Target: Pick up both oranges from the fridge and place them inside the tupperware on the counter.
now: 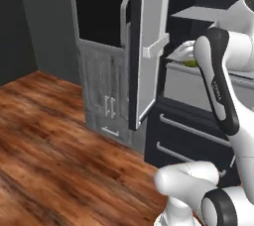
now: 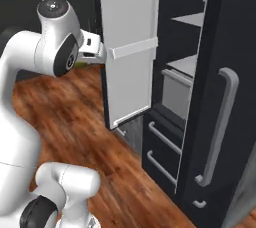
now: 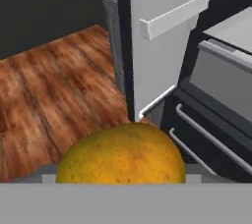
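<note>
Yellow-orange fruit [image 3: 121,153] within gripper [image 3: 120,179]

No readable text, labels, brands, numbers or signs anywhere. Faint small marking on the dark strip of the arm link [image 1: 219,89] in the left base view, too blurred to read. Nothing printed on the fridge door [image 2: 131,47], its bins, or the lower drawers [image 3: 206,134].

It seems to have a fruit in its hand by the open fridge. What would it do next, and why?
Probably draw the arm back from the fridge. The orange sits right at the tool in the hand view, apparently held, and the open fridge door stands close beside the hand.
</note>
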{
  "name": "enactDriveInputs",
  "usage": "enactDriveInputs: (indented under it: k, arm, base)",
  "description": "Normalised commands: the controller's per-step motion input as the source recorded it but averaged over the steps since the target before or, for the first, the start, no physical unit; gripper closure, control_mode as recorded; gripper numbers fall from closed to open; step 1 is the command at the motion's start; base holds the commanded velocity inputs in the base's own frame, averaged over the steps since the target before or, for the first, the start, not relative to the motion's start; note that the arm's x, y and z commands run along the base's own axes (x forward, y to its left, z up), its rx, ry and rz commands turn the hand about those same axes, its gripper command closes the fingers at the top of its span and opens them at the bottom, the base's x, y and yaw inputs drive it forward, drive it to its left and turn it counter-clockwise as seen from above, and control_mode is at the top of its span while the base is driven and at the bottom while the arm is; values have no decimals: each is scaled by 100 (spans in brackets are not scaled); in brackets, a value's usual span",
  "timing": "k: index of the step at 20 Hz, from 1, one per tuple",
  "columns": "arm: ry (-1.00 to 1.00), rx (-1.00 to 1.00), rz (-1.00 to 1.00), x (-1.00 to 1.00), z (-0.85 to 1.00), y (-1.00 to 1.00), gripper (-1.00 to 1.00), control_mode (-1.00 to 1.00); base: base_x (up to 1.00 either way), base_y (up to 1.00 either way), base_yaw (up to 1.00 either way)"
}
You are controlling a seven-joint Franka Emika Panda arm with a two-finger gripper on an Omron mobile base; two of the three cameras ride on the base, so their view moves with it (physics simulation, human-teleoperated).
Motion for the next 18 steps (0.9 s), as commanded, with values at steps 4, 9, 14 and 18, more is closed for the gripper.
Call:
enactDriveInputs:
  k: [4,9,14,18]
  arm:
    - [0,0,0,0,0,0,100,100]
    - [0,0,0,0,0,0,100,100]
    - [0,0,0,0,0,0,100,100]
    - [0,0,0,0,0,0,100,100]
  base:
    - [-69,-15,62]
    - [-89,-16,53]
    - [-63,1,39]
    - [18,49,21]
